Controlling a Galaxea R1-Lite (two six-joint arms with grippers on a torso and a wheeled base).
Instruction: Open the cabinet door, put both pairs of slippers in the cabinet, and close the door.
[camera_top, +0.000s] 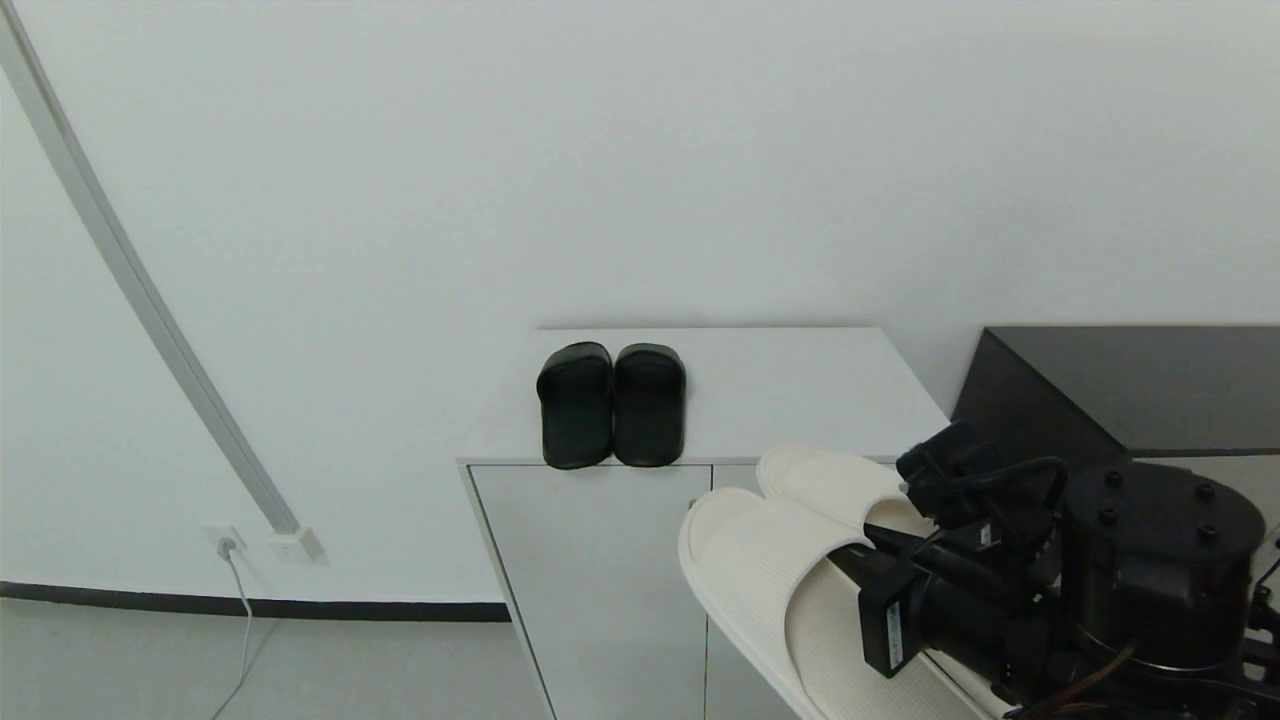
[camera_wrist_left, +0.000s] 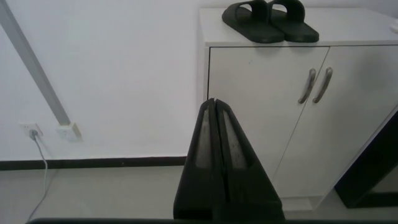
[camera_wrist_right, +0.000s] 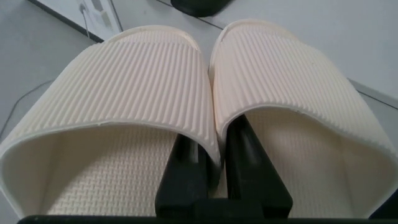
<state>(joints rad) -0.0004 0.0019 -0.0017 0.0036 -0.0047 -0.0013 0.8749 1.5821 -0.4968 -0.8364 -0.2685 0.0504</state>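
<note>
Bright, even light; faint shadows.

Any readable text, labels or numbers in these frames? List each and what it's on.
White sticker on the right arm: dark print, too small to read.
Black slippers, white slippers, cabinet: no text visible.
Nothing else legible in any view.

Black slippers (camera_top: 611, 405) atop shut cabinet (camera_top: 590, 560); cream slippers (camera_top: 790, 545) side by side, lifted.
</note>
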